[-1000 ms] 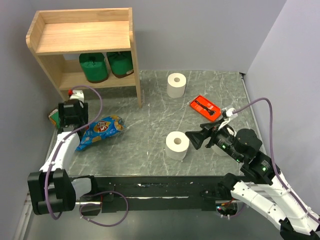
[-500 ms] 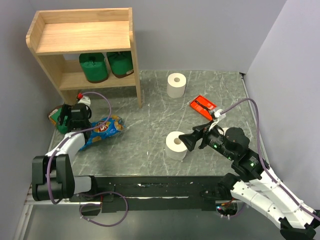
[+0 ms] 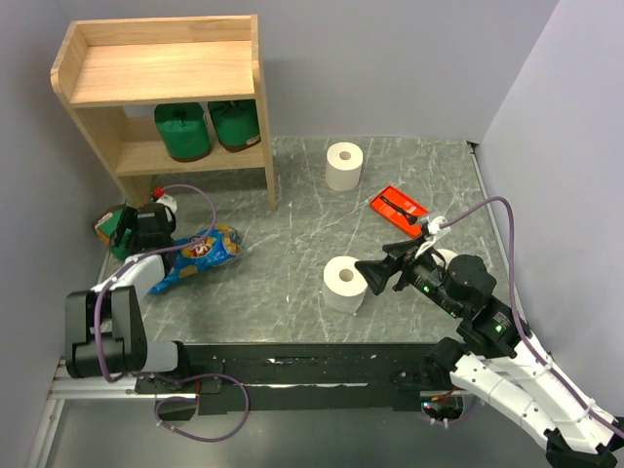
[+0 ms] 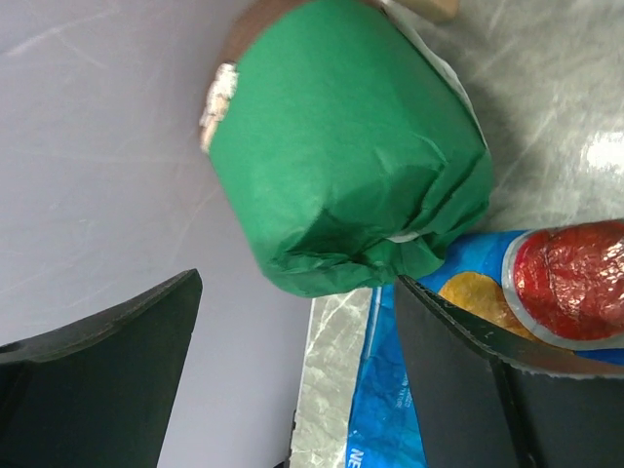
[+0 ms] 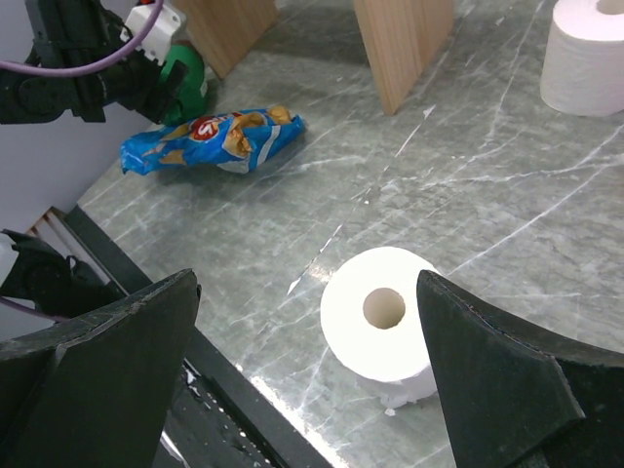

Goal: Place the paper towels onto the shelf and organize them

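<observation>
Two dark green paper towel rolls [image 3: 182, 132] stand on the lower tier of the wooden shelf [image 3: 156, 70]. A third green roll [image 3: 113, 229] lies on the table by the left wall, large in the left wrist view [image 4: 341, 146]. My left gripper [image 3: 133, 234] is open and empty just short of it [image 4: 292, 380]. One white roll [image 3: 345, 283] stands near the front and shows in the right wrist view [image 5: 385, 322]. My right gripper [image 3: 370, 274] is open and empty beside and above it [image 5: 307, 375]. Another white roll [image 3: 344, 166] stands further back [image 5: 585, 54].
A blue snack bag [image 3: 195, 255] lies right of the left gripper, touching the green roll [image 4: 458, 390]. An orange-red tray [image 3: 400, 208] lies at the right. The shelf's wooden side panel [image 5: 400, 39] stands between the two sides. The black front rail [image 3: 292, 366] runs below.
My right gripper has stayed close to the near white roll. My left gripper has dropped lower and closer to the green roll by the wall. No object has moved.
</observation>
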Robot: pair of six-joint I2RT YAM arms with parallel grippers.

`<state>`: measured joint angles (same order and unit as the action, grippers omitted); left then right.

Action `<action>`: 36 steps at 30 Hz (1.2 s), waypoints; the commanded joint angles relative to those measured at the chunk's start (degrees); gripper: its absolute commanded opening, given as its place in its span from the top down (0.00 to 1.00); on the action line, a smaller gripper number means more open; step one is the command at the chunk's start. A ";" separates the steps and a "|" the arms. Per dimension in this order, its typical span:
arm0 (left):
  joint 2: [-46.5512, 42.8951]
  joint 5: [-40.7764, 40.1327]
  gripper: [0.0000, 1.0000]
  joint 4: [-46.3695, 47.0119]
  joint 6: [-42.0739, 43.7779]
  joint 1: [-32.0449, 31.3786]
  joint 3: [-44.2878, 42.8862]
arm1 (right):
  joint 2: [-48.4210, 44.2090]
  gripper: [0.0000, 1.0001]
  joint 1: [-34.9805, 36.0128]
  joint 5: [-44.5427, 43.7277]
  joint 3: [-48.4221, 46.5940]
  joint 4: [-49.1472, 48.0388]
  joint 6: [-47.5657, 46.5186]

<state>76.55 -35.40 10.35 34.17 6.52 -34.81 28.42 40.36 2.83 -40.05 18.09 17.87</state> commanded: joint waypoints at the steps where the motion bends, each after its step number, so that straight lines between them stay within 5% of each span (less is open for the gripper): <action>1: 3.77 0.86 0.15 -0.95 1.68 0.16 -3.33 | 0.05 0.01 0.16 -0.99 0.15 -1.74 -1.78; 18: 12.48 -4.07 0.22 10.22 10.39 1.21 -6.59 | -0.48 0.00 0.16 -0.72 1.91 -2.62 -1.17; 36: 15.47 -5.47 0.52 18.04 15.66 1.39 -6.50 | -1.26 0.00 0.16 -2.30 2.08 -1.91 -1.61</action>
<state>91.92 -39.11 22.76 47.35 8.16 -39.57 28.34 40.36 1.89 -37.47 18.04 16.82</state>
